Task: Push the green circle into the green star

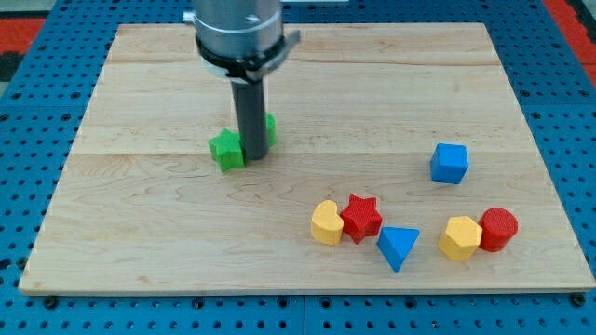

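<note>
The green star (224,150) lies left of the board's middle. The green circle (270,128) sits just up and to the right of it, mostly hidden behind my rod. My tip (252,156) rests on the board between the two, touching or nearly touching both. The star and the circle sit very close together, with the rod covering the place where they would meet.
A blue cube (449,163) stands at the right. Near the view's bottom right lie a yellow heart (326,222), a red star (361,217), a blue triangle (399,247), a yellow hexagon (460,237) and a red circle (498,228). The wooden board (140,251) ends at blue pegboard.
</note>
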Motion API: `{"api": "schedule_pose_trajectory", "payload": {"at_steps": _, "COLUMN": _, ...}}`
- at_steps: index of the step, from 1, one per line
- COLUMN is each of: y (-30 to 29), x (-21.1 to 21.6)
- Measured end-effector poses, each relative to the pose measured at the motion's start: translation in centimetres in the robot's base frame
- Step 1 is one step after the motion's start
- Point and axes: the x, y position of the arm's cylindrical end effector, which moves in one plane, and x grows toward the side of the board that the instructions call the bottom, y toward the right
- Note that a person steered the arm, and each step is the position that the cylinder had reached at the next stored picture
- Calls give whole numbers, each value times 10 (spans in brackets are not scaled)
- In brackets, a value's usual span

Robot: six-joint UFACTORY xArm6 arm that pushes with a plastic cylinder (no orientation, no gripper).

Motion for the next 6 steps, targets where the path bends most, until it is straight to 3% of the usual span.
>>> {"api": "schedule_pose_trajectory", "payload": {"at_steps": 1, "y": 52, "x": 12}}
{"api": "schedule_pose_trajectory", "payload": {"at_steps": 2, "y": 87, "x": -15}}
{"api": "schedule_pose_trajectory", "payload": {"at_steps": 4, "y": 20, "x": -41}}
{"api": "schedule_pose_trajectory", "payload": {"at_steps": 6, "y": 122, "x": 47}}
